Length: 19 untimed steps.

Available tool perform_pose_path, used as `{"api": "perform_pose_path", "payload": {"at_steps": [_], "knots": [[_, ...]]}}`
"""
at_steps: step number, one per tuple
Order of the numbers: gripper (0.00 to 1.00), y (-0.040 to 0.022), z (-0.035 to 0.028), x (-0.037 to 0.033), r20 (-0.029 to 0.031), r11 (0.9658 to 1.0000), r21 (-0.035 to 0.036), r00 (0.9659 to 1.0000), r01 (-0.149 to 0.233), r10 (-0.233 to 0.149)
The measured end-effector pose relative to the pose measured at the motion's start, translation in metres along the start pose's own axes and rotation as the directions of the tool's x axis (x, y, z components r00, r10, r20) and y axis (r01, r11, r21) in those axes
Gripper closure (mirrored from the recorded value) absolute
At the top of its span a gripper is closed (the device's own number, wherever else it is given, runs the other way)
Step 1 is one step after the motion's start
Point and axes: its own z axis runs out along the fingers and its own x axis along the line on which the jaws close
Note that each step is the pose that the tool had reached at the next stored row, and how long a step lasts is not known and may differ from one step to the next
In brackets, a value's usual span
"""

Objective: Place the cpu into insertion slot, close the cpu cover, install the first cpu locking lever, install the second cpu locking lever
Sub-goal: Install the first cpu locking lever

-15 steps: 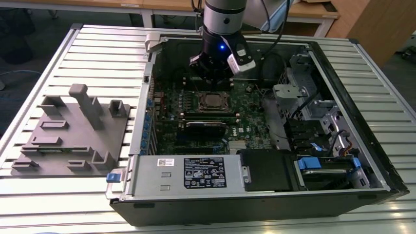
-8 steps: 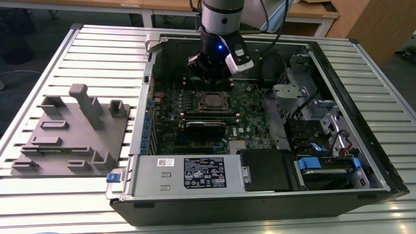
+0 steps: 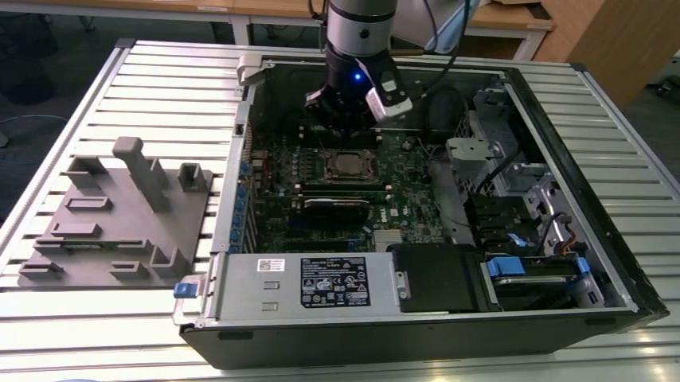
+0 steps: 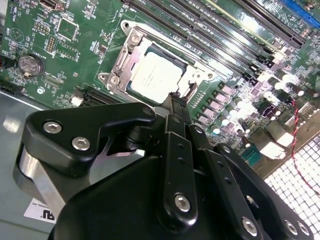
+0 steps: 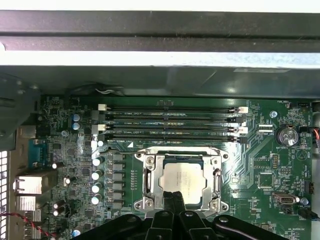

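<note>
The cpu (image 5: 182,181), a silver-tan square, lies flat in the insertion slot (image 5: 140,202) on the green board. The cpu cover (image 5: 152,177), a silvery frame, lies down around the chip. My gripper (image 5: 174,198) hangs just over the socket's edge, its two thin black fingers pressed together at the chip's rim. In the second wrist view the gripper (image 4: 174,99) tip touches or nearly touches the cpu (image 4: 156,75) edge, beside a bent metal lever end (image 4: 192,89). The cpu cover (image 4: 131,52) frames the chip there too. In the exterior view the gripper (image 3: 349,134) stands above the cpu (image 3: 348,165) inside the open case.
Long black memory slots (image 5: 170,120) run just past the socket. A row of capacitors (image 5: 97,175) sits beside it. The power supply (image 3: 308,282), a black shroud (image 3: 441,274) and the drive cage (image 3: 499,159) crowd the case. A grey fixture (image 3: 117,215) lies on the slatted table.
</note>
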Motion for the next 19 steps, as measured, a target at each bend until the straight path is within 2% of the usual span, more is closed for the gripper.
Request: {"api": "perform_pose_path", "payload": {"at_steps": [12, 19], "knots": [[0.89, 0.0000, -0.0016, 0.0002, 0.0000, 1.0000, 0.0000, 1.0000, 0.000, 0.000], [0.89, 0.0000, -0.0016, 0.0032, 0.0000, 1.0000, 0.0000, 1.0000, 0.000, 0.000]]}}
